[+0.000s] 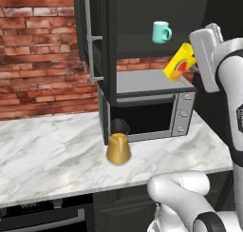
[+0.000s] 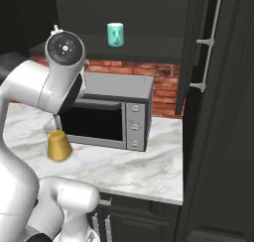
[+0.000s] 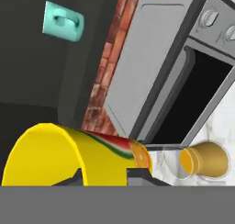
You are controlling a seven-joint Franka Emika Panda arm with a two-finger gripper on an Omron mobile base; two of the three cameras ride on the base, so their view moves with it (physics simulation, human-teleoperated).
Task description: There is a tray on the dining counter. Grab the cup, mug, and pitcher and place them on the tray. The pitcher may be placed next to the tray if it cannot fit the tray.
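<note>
One of three vessels is in hand: the small yellow handleless cup [image 1: 180,62], tilted, above the microwave.
Amber-gold conical pitcher [image 1: 118,148] stands on the marble counter [image 1: 52,152] before the steel microwave [image 1: 152,111], light teal handled mug [image 1: 161,32] shelved above; gripper [image 3: 104,176] fingers pinch the cup's wall. No legible writing.

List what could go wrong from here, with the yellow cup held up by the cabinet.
1. The cup hangs tilted in the tool, above the microwave; if the grip is shallow it may slip and fall onto the microwave top.
2. The mug stands on the cabinet shelf close behind; a swing of the arm could knock it off.
3. The pitcher stands on the marble counter right in front of the microwave; a dropped cup or a low arm move could topple it.
</note>
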